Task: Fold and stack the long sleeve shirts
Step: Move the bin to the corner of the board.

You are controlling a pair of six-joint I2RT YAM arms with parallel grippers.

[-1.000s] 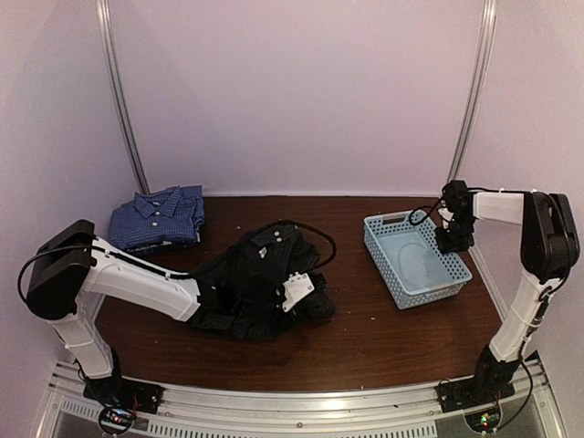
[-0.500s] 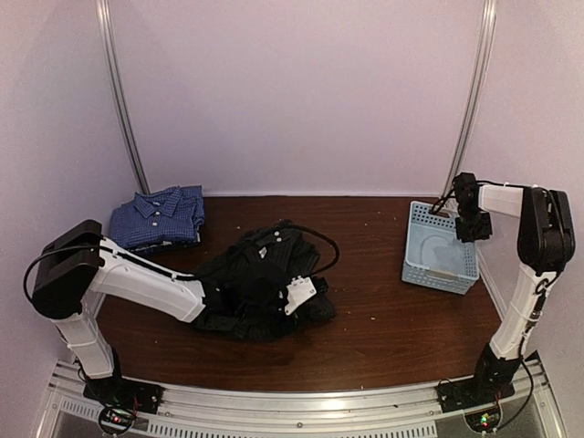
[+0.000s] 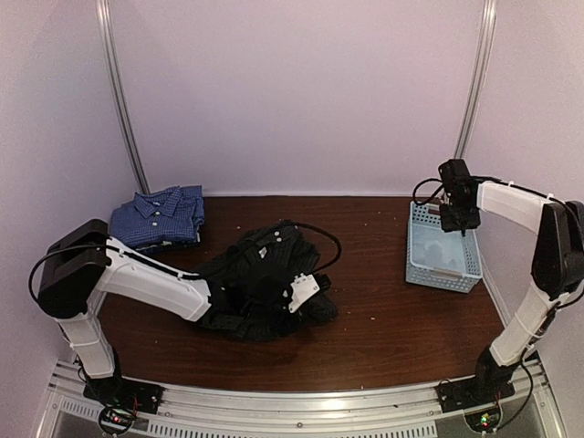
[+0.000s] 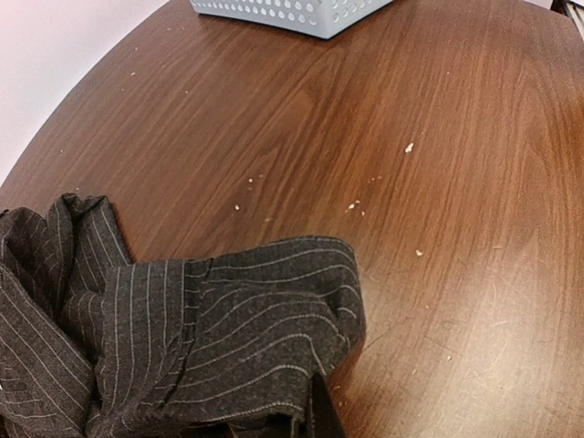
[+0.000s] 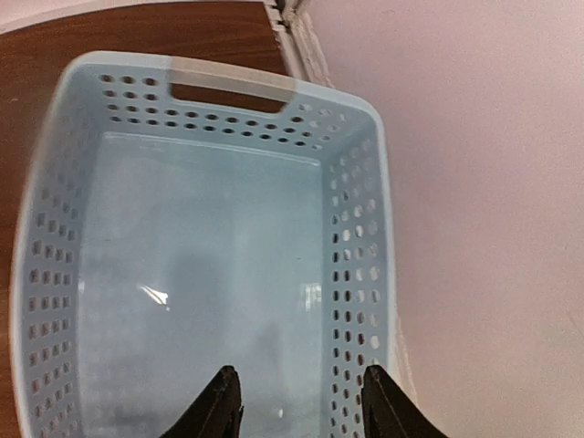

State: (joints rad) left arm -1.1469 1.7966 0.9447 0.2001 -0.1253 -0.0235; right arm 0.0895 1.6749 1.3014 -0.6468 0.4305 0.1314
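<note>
The black pinstriped shirt (image 3: 260, 274) lies crumpled at the table's middle. In the left wrist view its fabric (image 4: 210, 338) fills the lower left. My left gripper (image 3: 308, 290) is at the shirt's right edge, shut on a fold of it (image 4: 306, 422). One dark finger (image 4: 322, 412) shows under the cloth. The blue checked shirt (image 3: 158, 217) lies folded at the back left. My right gripper (image 3: 456, 217) hovers over the basket's far end, open and empty (image 5: 301, 406).
The light blue plastic basket (image 3: 444, 270) stands empty at the right, close to the side wall. Its rim (image 5: 233, 80) is below my right gripper, and a corner shows in the left wrist view (image 4: 283, 11). Crumbs dot the wooden table (image 4: 429, 182).
The basket has slid and turned to the right, toward the wall. My right gripper has moved from its right rim to over its far end. The left gripper has crept slightly right.
</note>
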